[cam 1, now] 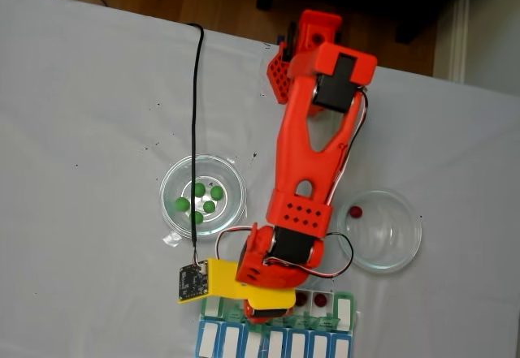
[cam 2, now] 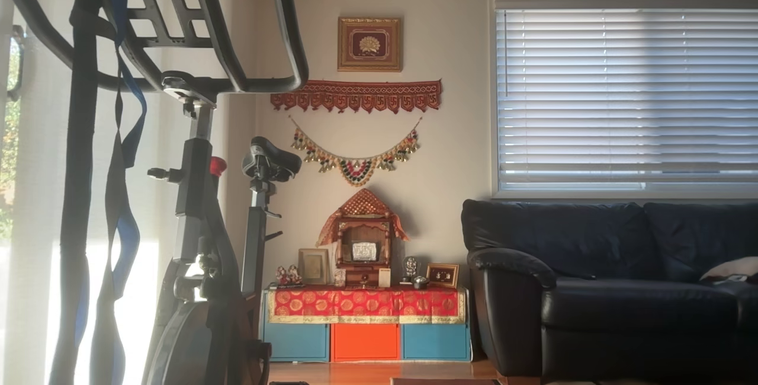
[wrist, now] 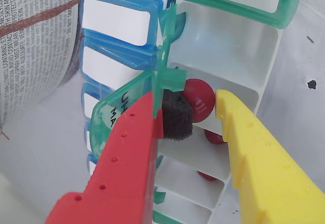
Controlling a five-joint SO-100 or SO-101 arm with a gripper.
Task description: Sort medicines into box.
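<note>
Between the red finger and the yellow finger of the end effector [wrist: 198, 113]: one dark red round bead-like pill [wrist: 198, 100], pressed against a black foam pad [wrist: 176, 116] on the red finger. The yellow tip sits at or just beside the pill's far side, jaws narrowly parted; judged to be a grip, or one just letting go.

Directly beneath the end effector: rectangular weekly pill organizer [wrist: 238, 56], white compartments with translucent green lids hinged open, joined to a blue-lidded row [wrist: 117, 21]. Two more dark red pills [wrist: 213, 136] lie in the compartments just below the held one.

Off to either side in the fixed view: a round clear glass dish [cam 1: 203, 194] holding five green pills [cam 1: 200, 200], and a second clear dish [cam 1: 380, 230] holding one dark red pill [cam 1: 356, 211], both on the white-covered desk [cam 1: 97, 131].

Risks, judged: pill hangs close to a divider wall and the open green lid [wrist: 170, 76]; an off-centre release could bounce it into a neighbouring compartment or onto the desk. Foam may cling and delay the drop. Fingers descending further could catch the lid and shift the organizer.
</note>
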